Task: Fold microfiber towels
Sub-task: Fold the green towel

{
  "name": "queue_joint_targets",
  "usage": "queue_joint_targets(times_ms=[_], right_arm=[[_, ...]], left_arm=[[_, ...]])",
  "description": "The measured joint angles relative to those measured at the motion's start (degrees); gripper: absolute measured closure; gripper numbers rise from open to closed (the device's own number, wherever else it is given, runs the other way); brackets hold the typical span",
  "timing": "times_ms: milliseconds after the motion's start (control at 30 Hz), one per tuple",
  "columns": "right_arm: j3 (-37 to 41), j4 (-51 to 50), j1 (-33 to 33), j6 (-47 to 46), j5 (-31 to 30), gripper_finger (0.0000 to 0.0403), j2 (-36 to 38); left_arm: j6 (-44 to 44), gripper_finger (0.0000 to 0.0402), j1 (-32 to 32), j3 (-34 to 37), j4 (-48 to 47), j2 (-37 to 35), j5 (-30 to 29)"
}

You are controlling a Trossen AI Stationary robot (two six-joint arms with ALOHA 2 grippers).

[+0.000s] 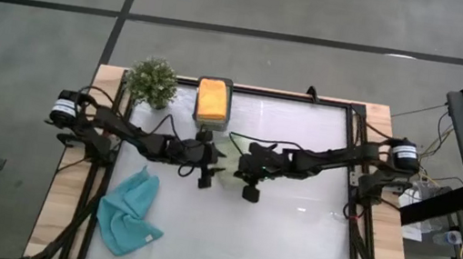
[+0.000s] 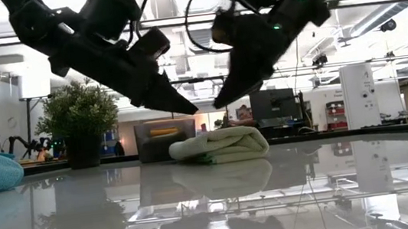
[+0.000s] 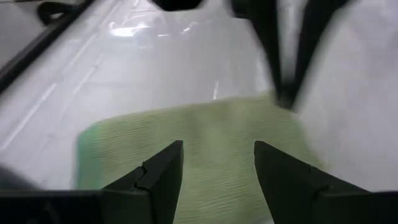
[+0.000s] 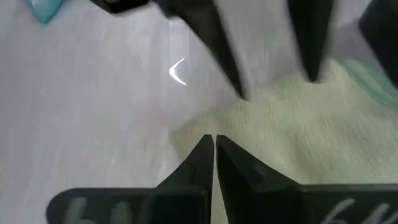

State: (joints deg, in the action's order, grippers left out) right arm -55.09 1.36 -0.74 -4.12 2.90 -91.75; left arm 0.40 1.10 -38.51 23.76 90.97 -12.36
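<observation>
- Sage green microfiber towel [image 2: 220, 145], soft and folded into a thick bundle, is lying on the glossy white surface [image 1: 289, 239] directly beneath both tools.
- Left tool [image 3: 217, 171] is hovering wide; right tool [image 4: 214, 155] is pinched closed, empty.
- Crumpled light blue microfiber towel [image 1: 129, 213], at the table's near left, is awaiting folding; folded orange one [image 1: 212, 98] looks done.

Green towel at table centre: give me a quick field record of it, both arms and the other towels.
green towel: folded bundle on the table, mid-table, between the two grippers
left gripper: fingers open, above the green towel, not gripping
right gripper: fingers shut, empty, at the towel's edge
blue towel: crumpled, unfolded, near-left of the table
orange towel: folded, in the dark box at the far edge
potted plant: beside the box
</observation>
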Motion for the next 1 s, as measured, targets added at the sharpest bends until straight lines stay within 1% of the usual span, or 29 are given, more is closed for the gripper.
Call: queue_joint_targets(times_ms=[133,233,400,467,567,667,800,867,1000], right_arm=[[3.65,0.99,0.36,0.78,-0.08,0.039,2.42],[6.48,4.25,0.38,1.59,-0.11,0.039,2.14],[11.25,14.36,0.4,3.59,-0.41,0.039,0.31],[12.23,18.36,0.51,4.12,-0.68,0.039,-0.76],[12.72,21.35,0.77,4.13,-1.03,0.039,-2.69],[12.58,23.14,0.84,3.97,-1.19,0.0391,-5.79],[12.14,27.1,0.79,2.98,-1.21,0.0391,-9.71],[12.0,28.6,0.81,2.14,-1.23,0.0391,-10.76],[11.96,28.41,0.88,0.33,-1.21,0.0391,-10.3]], left_arm=[[-1.64,0.0224,3.35,-0.12,2.67,1.96,0.09],[-2.27,0.0241,5.16,-0.57,5.53,3.76,-0.07],[-5.01,0.0289,5.47,-2.16,8.84,8.26,-0.44],[-5.75,0.0311,5.47,-3.16,10.69,10.74,-1.54],[-6.52,0.0342,5.47,-5.16,12.06,14.66,-2.13],[-7.45,0.0369,5.4,-5.71,11.57,16.66,-2.1],[-7.58,0.0396,5.09,-5.63,7.05,16.16,-1.67],[-7.7,0.0399,4.94,-5.71,2.55,15.34,-0.67],[-8.65,0.04,4.83,-5.98,-4.46,13.76,1.0]])
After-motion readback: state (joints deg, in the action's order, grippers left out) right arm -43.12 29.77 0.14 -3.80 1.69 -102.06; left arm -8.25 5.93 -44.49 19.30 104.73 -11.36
